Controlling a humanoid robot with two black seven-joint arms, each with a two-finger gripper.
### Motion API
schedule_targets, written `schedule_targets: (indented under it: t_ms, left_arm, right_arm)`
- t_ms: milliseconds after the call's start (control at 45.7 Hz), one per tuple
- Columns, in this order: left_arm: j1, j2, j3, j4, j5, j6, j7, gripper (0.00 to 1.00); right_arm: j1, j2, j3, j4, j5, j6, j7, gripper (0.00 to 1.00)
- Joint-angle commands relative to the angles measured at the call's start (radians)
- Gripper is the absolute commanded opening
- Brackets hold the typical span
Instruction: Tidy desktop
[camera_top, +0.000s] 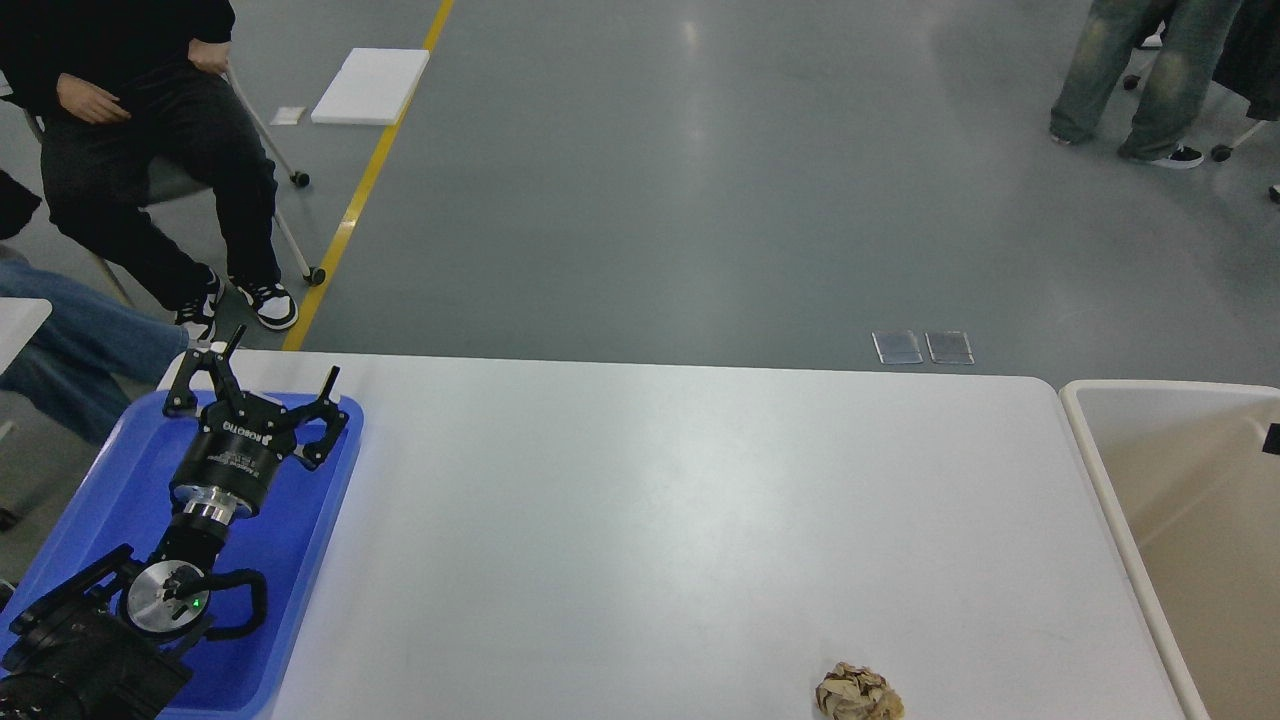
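Note:
The white desktop (680, 520) fills the lower part of the head view. A crumpled ball of brown paper (858, 694) lies on it near the front edge, right of centre. My left gripper (284, 356) is open and empty, its fingers spread wide, held over the far end of the blue tray (300, 560) at the desktop's left side. My right gripper is out of view.
A beige open-topped bin (1180, 520) stands against the desktop's right edge. People sit and stand on the grey floor beyond the table, at far left and far right. A white board lies on the floor by a yellow line.

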Motion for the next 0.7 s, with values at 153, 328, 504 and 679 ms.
schedule_targets:
  t_ms: [153,328,504,679]
  left_arm:
    - [0.000,-0.001,0.000,0.000,0.000,0.000,0.001,0.99]
    - [-0.001,-0.001,0.000,0.000,0.000,0.000,0.000,0.99]
    - [0.000,-0.001,0.000,0.000,0.000,0.000,0.001,0.99]
    - [-0.001,-0.001,0.000,0.000,0.000,0.000,0.000,0.99]
  right_arm:
    - [0.400,0.169,-0.408,0.218,0.191,0.167,-0.002,1.00]
    - [0.550,0.198,-0.434,0.317,0.230,0.341,0.000,1.00]
    - [0.667,0.273,-0.447,0.381,0.228,0.506,-0.002,1.00]
    - [0.728,0.382,-0.436,0.381,0.230,0.614,0.000,1.00]
